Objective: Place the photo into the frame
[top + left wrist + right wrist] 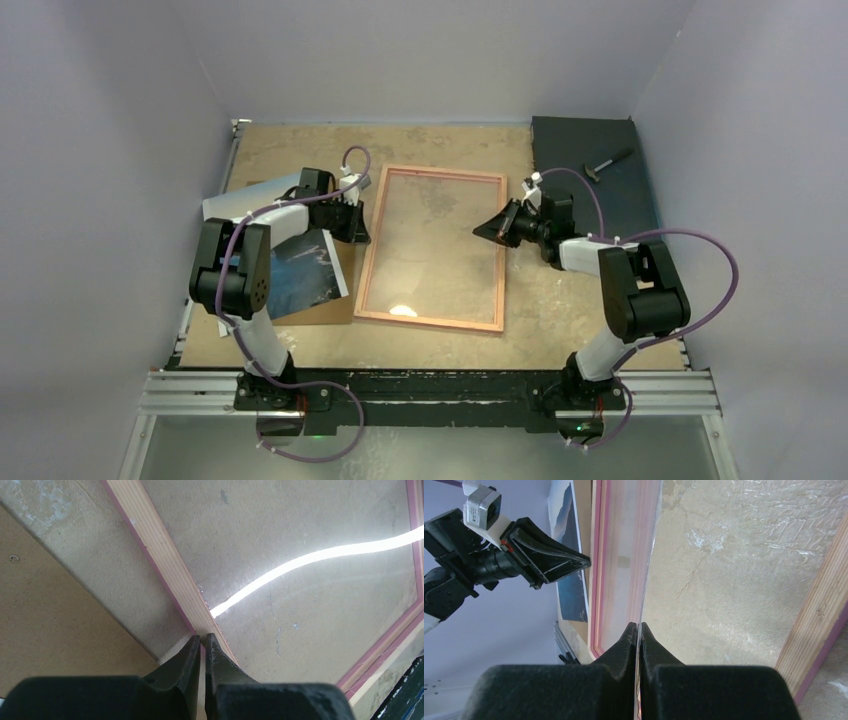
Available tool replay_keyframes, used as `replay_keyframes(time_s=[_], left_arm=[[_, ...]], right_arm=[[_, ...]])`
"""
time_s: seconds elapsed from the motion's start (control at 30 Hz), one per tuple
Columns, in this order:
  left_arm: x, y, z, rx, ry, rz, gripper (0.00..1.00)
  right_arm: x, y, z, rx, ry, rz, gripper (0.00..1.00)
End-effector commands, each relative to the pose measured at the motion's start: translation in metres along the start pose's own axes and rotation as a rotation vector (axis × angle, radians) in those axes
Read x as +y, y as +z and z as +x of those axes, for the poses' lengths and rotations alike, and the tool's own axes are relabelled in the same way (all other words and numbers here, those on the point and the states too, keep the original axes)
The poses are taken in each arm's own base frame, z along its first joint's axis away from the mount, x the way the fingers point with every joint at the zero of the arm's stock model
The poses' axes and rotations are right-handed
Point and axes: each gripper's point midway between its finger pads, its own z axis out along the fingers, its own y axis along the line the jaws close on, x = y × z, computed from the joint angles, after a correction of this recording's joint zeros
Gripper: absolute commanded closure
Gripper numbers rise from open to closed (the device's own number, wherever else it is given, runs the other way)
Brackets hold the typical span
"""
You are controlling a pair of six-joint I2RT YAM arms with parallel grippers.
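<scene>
The left gripper [360, 236] is held at nine o'clock, the right gripper [480, 232] at three. Both are pinched closed — tips turned inward.

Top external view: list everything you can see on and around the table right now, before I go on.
frame: 1, wood-orange rim with pink edge, clear glossy pane; table centre.
photo: 1, dark blue, white border; left of the frame, on the board, partly under the left arm.
backing board: 1, brown; beneath the photo.
mat: 1, dark; far right corner.
hammer-like tool: 1, dark; on the mat.
table: 1, tan, worn.
left gripper: 1, black; shut, tips at the frame's left rim.
right gripper: 1, black; shut on the pane's right edge.
</scene>
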Motion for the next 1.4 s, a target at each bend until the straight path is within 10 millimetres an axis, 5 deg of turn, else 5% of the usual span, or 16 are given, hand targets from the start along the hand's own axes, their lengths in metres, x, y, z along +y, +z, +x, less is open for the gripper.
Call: replay_keyframes(time_s=[0.0, 0.47, 0.63, 1.1, 1.37], left_arm=[[0.006, 0.011, 0.034, 0.092, -0.015, -0.019, 0.97], [0.008, 0.01, 0.034, 0.092, -0.022, -0.039, 0.98], [0.007, 0.006, 0.03, 0.069, -0.013, -0.049, 0.88], [0.005, 0.001, 0.034, 0.069, -0.013, -0.058, 0.88], [0.004, -0.001, 0.033, 0.07, -0.009, -0.058, 0.88]], right_arm=[[0.035, 0.0, -0.012, -0.004, -0.084, -0.109, 1.0], [0.089, -0.007, -0.008, -0.034, -0.141, -0.195, 1.0], [0.088, -0.006, -0.014, -0.052, -0.113, -0.17, 1.0], [0.11, -0.011, -0.016, -0.074, -0.115, -0.198, 1.0], [0.097, -0.008, -0.016, -0.099, -0.109, -0.125, 1.0]])
